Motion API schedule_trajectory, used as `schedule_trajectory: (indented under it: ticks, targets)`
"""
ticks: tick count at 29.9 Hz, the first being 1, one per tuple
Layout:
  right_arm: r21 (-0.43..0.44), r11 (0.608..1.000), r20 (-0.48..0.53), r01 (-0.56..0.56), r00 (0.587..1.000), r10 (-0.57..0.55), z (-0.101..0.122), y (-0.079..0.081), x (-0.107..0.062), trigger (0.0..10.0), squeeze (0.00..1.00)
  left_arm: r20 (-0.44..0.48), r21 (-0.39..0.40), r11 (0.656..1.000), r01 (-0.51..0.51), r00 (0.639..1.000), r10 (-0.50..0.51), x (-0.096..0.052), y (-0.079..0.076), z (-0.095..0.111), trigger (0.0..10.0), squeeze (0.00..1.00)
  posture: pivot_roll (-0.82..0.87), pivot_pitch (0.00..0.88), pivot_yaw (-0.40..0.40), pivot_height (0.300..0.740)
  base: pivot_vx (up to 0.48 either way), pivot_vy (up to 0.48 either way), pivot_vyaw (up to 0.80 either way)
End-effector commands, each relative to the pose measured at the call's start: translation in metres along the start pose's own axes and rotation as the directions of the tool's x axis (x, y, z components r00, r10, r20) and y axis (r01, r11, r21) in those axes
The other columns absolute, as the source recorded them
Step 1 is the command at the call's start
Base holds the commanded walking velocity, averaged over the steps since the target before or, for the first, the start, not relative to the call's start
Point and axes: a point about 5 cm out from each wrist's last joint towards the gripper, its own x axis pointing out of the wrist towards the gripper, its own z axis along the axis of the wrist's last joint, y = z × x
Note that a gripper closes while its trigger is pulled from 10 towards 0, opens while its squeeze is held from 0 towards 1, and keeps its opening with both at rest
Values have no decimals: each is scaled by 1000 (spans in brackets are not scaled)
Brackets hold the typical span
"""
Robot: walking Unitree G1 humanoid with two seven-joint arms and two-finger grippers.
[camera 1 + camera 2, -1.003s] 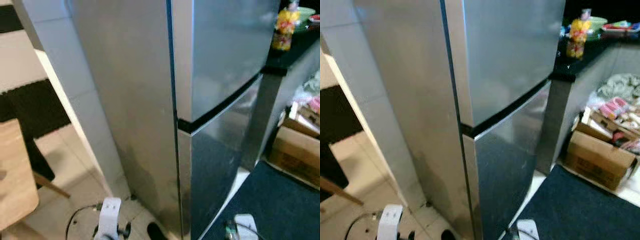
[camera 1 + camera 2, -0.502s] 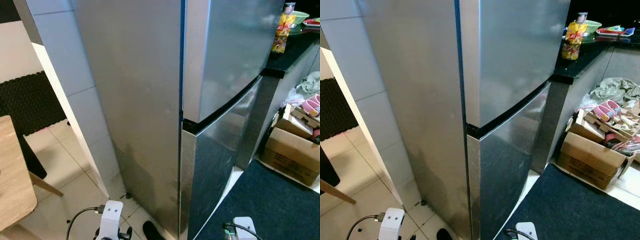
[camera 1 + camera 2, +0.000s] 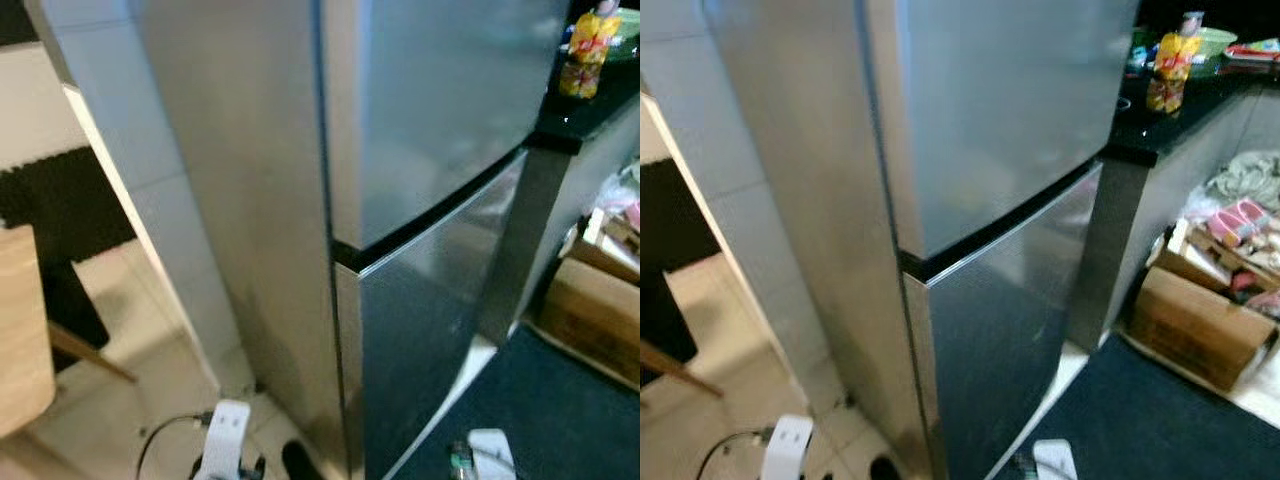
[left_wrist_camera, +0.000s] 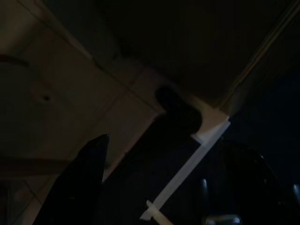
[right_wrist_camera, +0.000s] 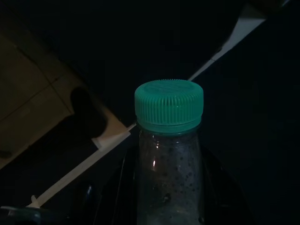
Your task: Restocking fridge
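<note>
Left gripper (image 4: 93, 187) hangs low by the floor, idle; one black finger (image 4: 77, 183) shows in the dark wrist view, can't tell if it's open or closed. Going right, the right gripper (image 5: 168, 206) has its fingers clamped round a clear bottle (image 5: 169, 178) w/ a green cap (image 5: 169, 105), held upright down at the robot's side over the dark mat.

Progress, as I judge it: early. Bottle is in hand, but the fridge (image 3: 420, 200) has both doors closed, upper door (image 3: 1010, 100) and lower door (image 3: 1010, 330) w/ a black seam between. Left to do: get a door open, prob. w/ the free left arm, set the bottle on a shelf inside, close up. Robot stands near the fridge's front corner, so some re-positioning looks needed first.

Room, left to right: wooden table edge (image 3: 20, 330), pale tiled floor (image 3: 130, 380), white tiled wall (image 3: 140, 180) beside the fridge side panel. Right of the fridge, a dark counter (image 3: 1180, 120) w/ a yellow-labelled bottle (image 3: 1168, 70) and a green bowl (image 3: 1215, 40). Below it, an open cardboard box (image 3: 1195, 325) of mixed stuff, and a dark mat (image 3: 1160, 420) in front of the fridge. Head views are a bit blurred.
</note>
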Motion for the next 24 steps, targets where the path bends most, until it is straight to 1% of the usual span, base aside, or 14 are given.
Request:
schedule_trajectory:
  ticks: [1, 3, 5, 8, 12, 13, 15, 17, 18, 19, 21, 22, 24]
  targets:
    - [10, 1000, -19, -4, 1000, 4, -6, 2, -1, 10000, 0, 0, -18, 999, -26, 1000, 26, -1, 5, -1, 10000, 0, 8, 94, 78, 740, 0, 0, 0]
    - [9, 1000, -20, -4, 1000, 5, -5, 2, -1, 10000, 0, 6, -44, 998, -40, 999, 40, -1, 7, 0, 10000, 0, 7, 95, 78, 740, 0, 0, 0]
    - [9, 1000, -20, -5, 1000, 5, -5, 2, -1, 10000, 0, 11, -53, 998, -42, 999, 43, -1, 7, 1, 10000, 0, 7, 94, 76, 740, 0, 0, 0]
    - [7, 1000, -20, -5, 1000, 6, -5, 2, 0, 10000, 0, 46, -85, 995, -50, 997, 54, -1, 10, 4, 10000, 0, 6, 93, 74, 740, 0, 0, 0]
    - [6, 1000, -19, -6, 1000, 6, -4, 2, 0, 10000, 0, 62, -94, 994, -53, 996, 59, -2, 11, 6, 10000, 0, 6, 93, 74, 740, 0, 0, 0]
    - [5, 1000, -19, -6, 1000, 6, -4, 2, 0, 10000, 0, 89, -112, 993, -44, 995, 54, -1, 13, 10, 0, 0, 6, 92, 69, 740, 0, 0, 0]
    - [3, 1000, -19, -7, 1000, 7, -3, 2, 0, 10000, 0, 164, -148, 989, -13, 986, 37, 0, 17, 25, 0, 0, 8, 92, 65, 740, 0, 0, 0]
    - [2, 1000, -19, -7, 1000, 7, -3, 2, 0, 10000, 0, 206, -158, 987, 9, 978, 25, 0, 18, 33, 0, 0, 8, 92, 65, 740, 0, 0, 0]
    - [1, 1000, -20, -7, 1000, 7, -3, 1, 0, 10000, 0, 250, -160, 985, 62, 968, -20, 0, 16, 42, 0, 0, 9, 93, 63, 740, 0, 0, 0]
    - [0, 1000, -20, -7, 1000, 7, -3, 1, 0, 10000, 0, 278, -159, 982, 99, 959, -52, 0, 14, 47, 0, 0, 9, 93, 63, 740, 0, 0, 0]
    - [-2, 1000, -21, -7, 1000, 7, -3, 1, 0, 10000, 0, 337, -131, 976, 175, 934, -123, 0, 9, 59, 0, 0, 8, 92, 63, 740, 0, 0, 0]
    - [-3, 1000, -21, -6, 1000, 6, -3, 1, 0, 10000, 0, 369, -119, 968, 220, 915, -163, 0, 6, 67, 0, 0, 7, 91, 63, 740, 0, 0, 0]
    - [-3, 1000, -21, -6, 1000, 6, -3, 1, 0, 10000, 0, 378, -116, 966, 233, 909, -174, 1, 5, 70, 0, 0, 7, 91, 63, 740, 0, 0, 0]
